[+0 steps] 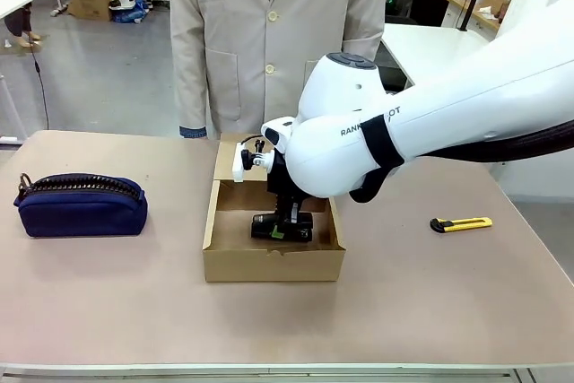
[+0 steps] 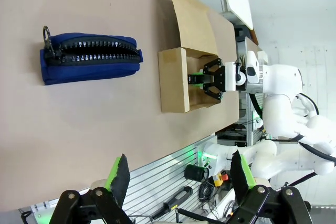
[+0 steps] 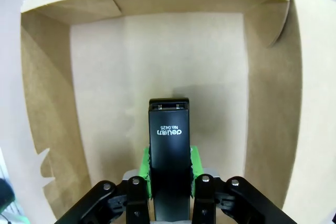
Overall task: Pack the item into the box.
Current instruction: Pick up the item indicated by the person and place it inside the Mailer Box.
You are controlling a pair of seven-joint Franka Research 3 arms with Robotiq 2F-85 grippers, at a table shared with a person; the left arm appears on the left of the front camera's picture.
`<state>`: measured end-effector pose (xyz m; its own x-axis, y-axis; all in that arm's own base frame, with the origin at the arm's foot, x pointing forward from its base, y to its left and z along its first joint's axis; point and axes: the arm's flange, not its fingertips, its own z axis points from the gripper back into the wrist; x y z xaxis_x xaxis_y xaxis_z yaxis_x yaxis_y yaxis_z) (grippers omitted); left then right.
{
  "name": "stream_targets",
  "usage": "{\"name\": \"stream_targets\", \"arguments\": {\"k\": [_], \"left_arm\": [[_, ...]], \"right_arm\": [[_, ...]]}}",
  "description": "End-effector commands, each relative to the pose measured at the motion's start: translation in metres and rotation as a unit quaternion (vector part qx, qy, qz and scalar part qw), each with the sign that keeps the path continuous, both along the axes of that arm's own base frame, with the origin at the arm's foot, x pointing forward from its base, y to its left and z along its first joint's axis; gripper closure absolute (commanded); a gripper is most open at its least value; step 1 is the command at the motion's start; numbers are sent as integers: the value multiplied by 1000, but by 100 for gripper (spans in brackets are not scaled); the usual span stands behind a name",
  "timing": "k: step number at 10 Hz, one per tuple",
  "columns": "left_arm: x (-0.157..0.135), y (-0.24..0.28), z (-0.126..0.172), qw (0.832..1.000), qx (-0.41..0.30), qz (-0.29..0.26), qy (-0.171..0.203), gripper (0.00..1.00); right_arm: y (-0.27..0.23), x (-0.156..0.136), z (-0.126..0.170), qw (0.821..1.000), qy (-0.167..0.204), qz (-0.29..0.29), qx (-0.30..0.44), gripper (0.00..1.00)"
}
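Left gripper (image 2: pixel 178 165): fingers spread wide, nothing between them, well back from the box (image 1: pixel 273 265). Navy pouch (image 1: pixel 81 205): left of box, well apart. Box open, lid flap folded back on its far side. Right gripper (image 3: pixel 169 163): down inside box, green pads pinching the black stapler (image 3: pixel 169 129); contact with box floor unclear. Yellow utility knife (image 1: pixel 461 224): right of box, well apart.

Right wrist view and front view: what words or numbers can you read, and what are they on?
"deli": on the black stapler, upside down in the right wrist view.
"No.0425": next to it on the same stapler, also upside down.
"RANK" and "OT": on the white right arm in the front view; the letters between them are hidden.
No print can be read on the box, the pouch or the utility knife.
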<state>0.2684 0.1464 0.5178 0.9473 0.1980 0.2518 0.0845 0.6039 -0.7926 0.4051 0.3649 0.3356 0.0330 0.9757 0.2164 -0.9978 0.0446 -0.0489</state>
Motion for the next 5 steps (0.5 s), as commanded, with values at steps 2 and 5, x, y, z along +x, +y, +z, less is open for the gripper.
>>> {"name": "stream_targets", "arguments": {"k": [2,5], "left_arm": [[1,-1,1,1000,-7,-4,-10,0],[1,-1,1,1000,-7,-4,-10,0]], "right_arm": [[4,2,2,1000,-18,-17,-4,65],[2,2,4,1000,-23,-18,1,0]]}}
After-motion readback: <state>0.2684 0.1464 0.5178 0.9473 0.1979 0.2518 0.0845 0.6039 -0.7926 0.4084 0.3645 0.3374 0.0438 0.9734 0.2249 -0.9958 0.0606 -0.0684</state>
